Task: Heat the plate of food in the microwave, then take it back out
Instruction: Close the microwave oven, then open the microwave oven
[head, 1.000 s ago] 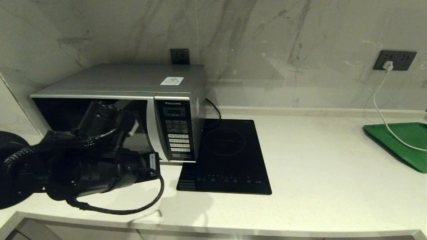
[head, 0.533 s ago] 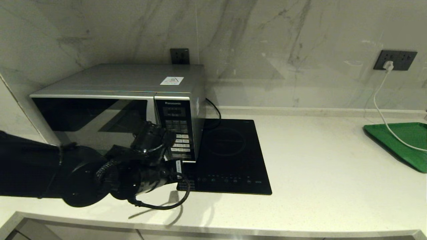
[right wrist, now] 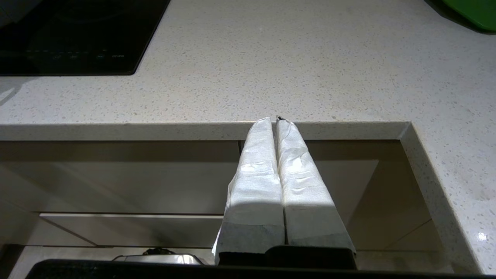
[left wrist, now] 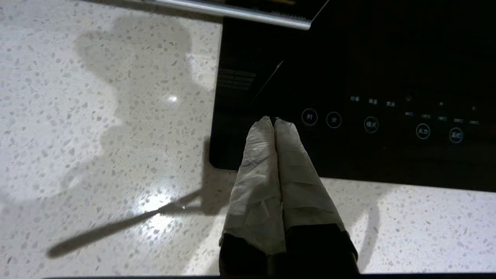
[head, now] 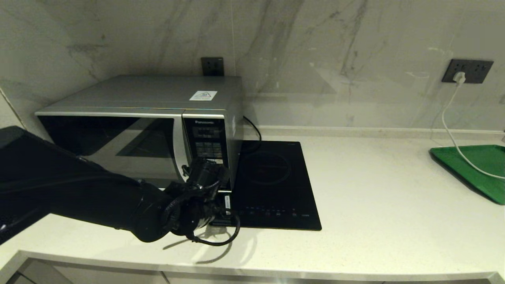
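Left arm (head: 98,197): matte black throughout, a thick smooth forearm casing narrowing to a bulbous rounded wrist housing, then a shorter glossy black cylindrical module. A braided black cable (head: 215,238) loops out from under the wrist, and a small white label with dark print (head: 227,202) sits on the wrist side. Left end effector (left wrist: 276,123) and right end effector (right wrist: 275,121) match: two long tapered fingers on a black base block, each finger (left wrist: 257,174) wrapped in creased off-white tape, with a dark tip peeking from the right one.
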